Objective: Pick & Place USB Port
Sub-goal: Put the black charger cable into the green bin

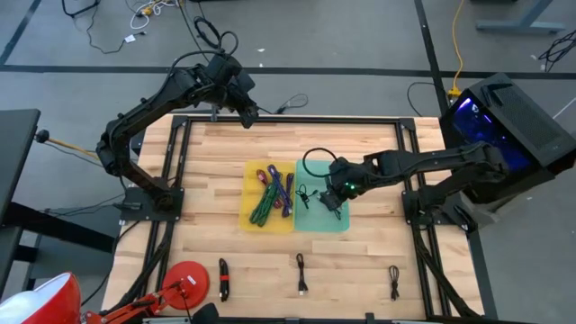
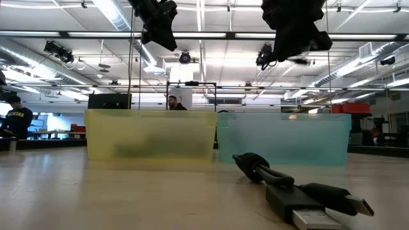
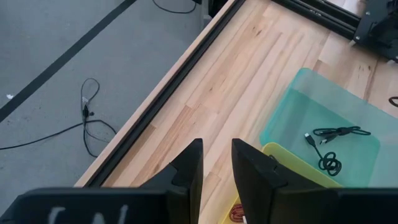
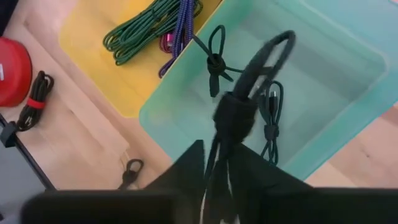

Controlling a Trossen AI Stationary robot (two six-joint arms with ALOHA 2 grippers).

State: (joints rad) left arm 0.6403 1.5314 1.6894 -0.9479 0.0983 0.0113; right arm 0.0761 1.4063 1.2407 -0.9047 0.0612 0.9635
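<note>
A: Fingers (image 4: 193, 168) on right gripper (image 4: 221, 163) — are they gripping black cable (image 4: 249, 81)?
B: Pinching it — cable is hanging over teal bin (image 4: 348, 74). Left gripper (image 3: 216, 163) is waiting above table's (image 3: 249, 68) far edge, slightly parted.

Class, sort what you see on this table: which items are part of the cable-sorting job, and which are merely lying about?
Job items:
- black looped cable in the right hand
- translucent teal plastic bin
- translucent yellow plastic bin
- three black bundled cables at the table's near edge

Lying about:
- round red disc
- loose cords on the grey floor
- left hand, waiting at the far edge
</note>
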